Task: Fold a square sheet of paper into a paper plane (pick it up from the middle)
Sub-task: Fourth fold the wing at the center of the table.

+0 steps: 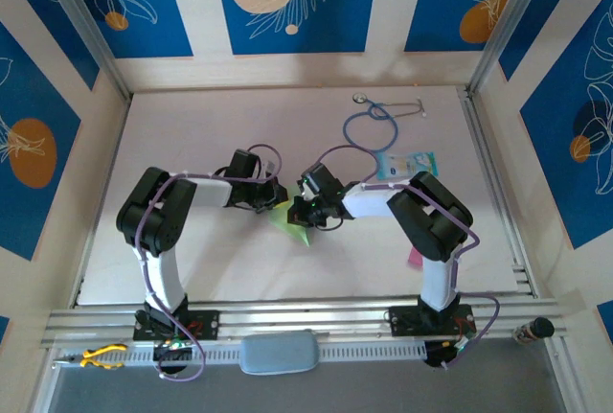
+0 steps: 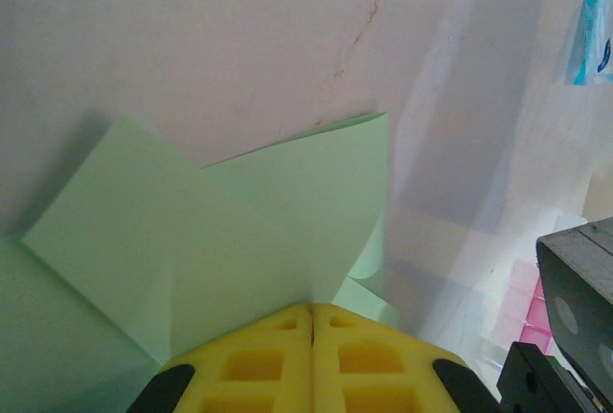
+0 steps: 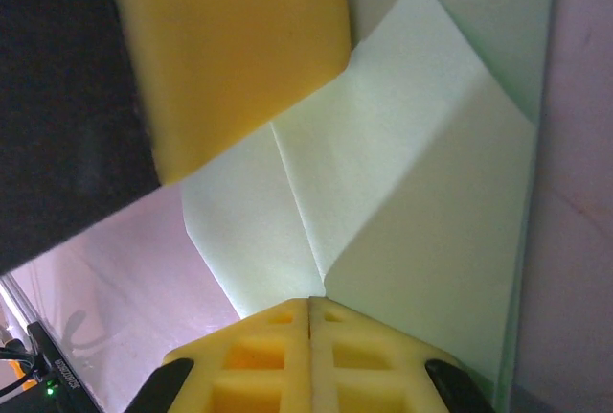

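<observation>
So the creased light-green square sheet of paper [image 1: 287, 219] sits mid-tabletop [image 1: 192, 145], right between the two arms. A couple of its flaps are folded over (the creases show up nicely in the wrist views). The left pincer [image 2: 312, 309] is squeezed fully closed, pinching the sheet at its edge. The right pincer [image 3: 310, 300] is clamped tight on the paper too, right where a crease runs in. A blue stethoscope [image 1: 372, 124] lies far right, well apart.

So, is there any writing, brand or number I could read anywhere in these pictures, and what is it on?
None can be read.
Teal-and-white card: print too small and blurred.
Small white marking on a black part, right wrist view: too small to read.
</observation>
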`<state>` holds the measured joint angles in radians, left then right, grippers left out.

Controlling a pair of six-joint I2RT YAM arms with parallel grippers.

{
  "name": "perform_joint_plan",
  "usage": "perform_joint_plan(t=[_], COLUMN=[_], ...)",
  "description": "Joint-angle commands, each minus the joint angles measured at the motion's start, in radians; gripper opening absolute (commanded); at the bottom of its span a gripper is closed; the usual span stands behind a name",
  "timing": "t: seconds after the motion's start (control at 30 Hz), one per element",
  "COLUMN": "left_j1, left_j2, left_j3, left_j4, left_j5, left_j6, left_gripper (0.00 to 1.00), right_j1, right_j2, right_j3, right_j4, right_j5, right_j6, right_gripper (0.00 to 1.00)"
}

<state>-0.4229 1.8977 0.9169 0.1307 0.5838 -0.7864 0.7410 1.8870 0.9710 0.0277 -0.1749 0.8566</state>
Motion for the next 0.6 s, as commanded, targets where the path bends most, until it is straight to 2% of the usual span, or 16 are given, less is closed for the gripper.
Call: perform_joint_plan(t=[0.0,0.23,0.4,0.57], left_j1=[0.01,0.013,0.013,0.013], left_j2=[0.027,0.026,0.022,0.026], left_j3=[-0.026,-0.023,-0.028,-0.035], left_j4=[-0.035,-0.029,-0.023,-0.013], left_j5=[-0.035,-0.033,-0.036,-0.034], left_j6=[0.011,0.005,0.001,-0.006], left_gripper=[0.08,0.07,0.07,0.07], right_j1=[0.021,0.034,0.02,0.007], right_j2=[-0.029,-0.15,-0.185,-0.1], right_j3=[-0.081,-0.264,-0.171,-0.061], right_j4=[-0.023,0.063,0.008,0.008], right_j5=[0.003,-0.012,0.012,0.027], right_j6=[0.01,0.062,0.04,0.052], right_gripper=[0.0,0.0,0.0,0.0])
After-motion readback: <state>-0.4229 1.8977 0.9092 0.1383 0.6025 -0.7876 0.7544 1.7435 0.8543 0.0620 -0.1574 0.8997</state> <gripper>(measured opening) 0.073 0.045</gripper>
